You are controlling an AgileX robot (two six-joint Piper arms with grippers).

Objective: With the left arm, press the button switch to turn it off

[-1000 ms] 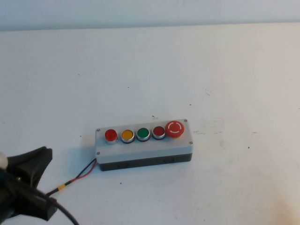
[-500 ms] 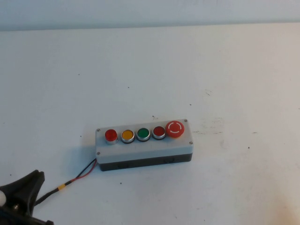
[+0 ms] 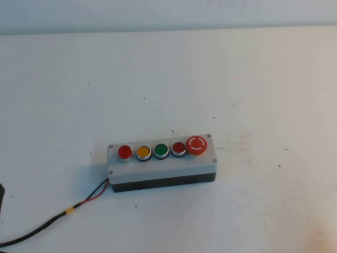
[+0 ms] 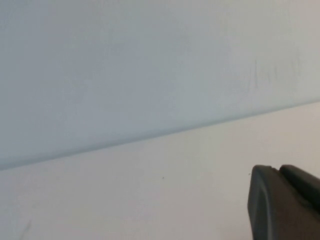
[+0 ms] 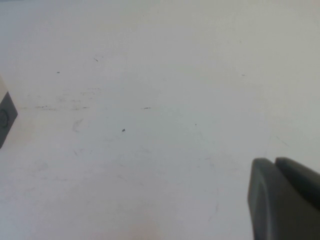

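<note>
Left gripper (image 4: pixel 285 202) shows only as a dark finger edge in its wrist view, aimed at bare table (image 3: pixel 168 79) and the far wall; whether it is apart or together cannot be told. It is almost out of the high view, at the near left edge. Right gripper (image 5: pixel 285 200) likewise shows one edge, state not determinable, with the box corner at its frame's edge. Farther in, the grey box (image 3: pixel 162 167) lies with its long axis left to right. The button switch (image 3: pixel 125 152) sits at its left end, ahead and right of the left gripper, which I judge the nearer arm.
</note>
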